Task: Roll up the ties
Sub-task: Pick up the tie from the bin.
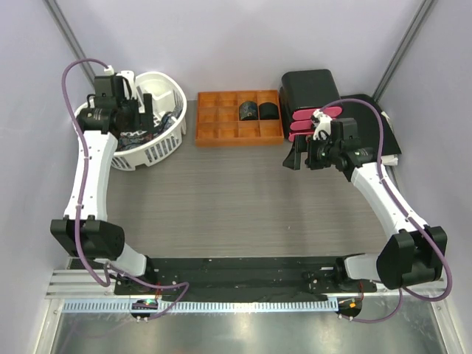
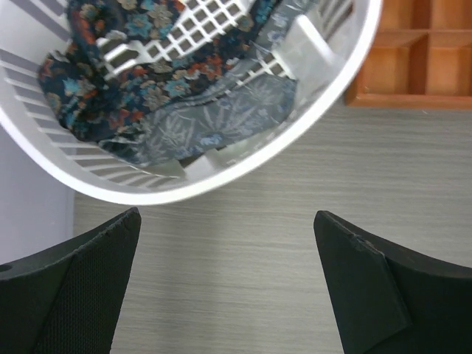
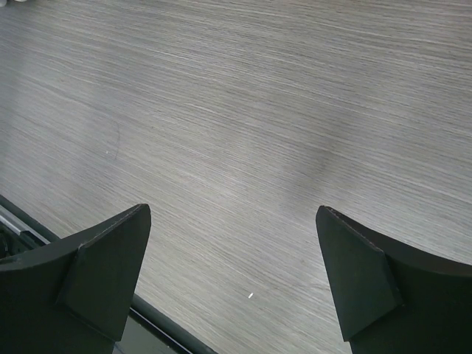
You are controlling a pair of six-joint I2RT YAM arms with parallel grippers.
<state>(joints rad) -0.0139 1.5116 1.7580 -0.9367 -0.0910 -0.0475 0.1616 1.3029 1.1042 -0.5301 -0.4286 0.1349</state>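
Nothing held yet: left gripper (image 2: pixel 225 254) and right gripper (image 3: pixel 232 251) both hang wide open.
The ties (image 2: pixel 140 88) lie bunched in the basket (image 2: pixel 310 122) just beyond our left fingers (image 2: pixel 74 287); we reckon a grab there could snag the basket or drag several out together.

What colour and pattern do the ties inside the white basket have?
Dark navy ties with small red, orange and blue flowers; clearest in the left wrist view.

Ties (image 2: pixel 88 88) in basket (image 1: pixel 168 144) rear left, tray (image 1: pixel 217 118) to its right — two rolled ties (image 1: pixel 248 110) inside
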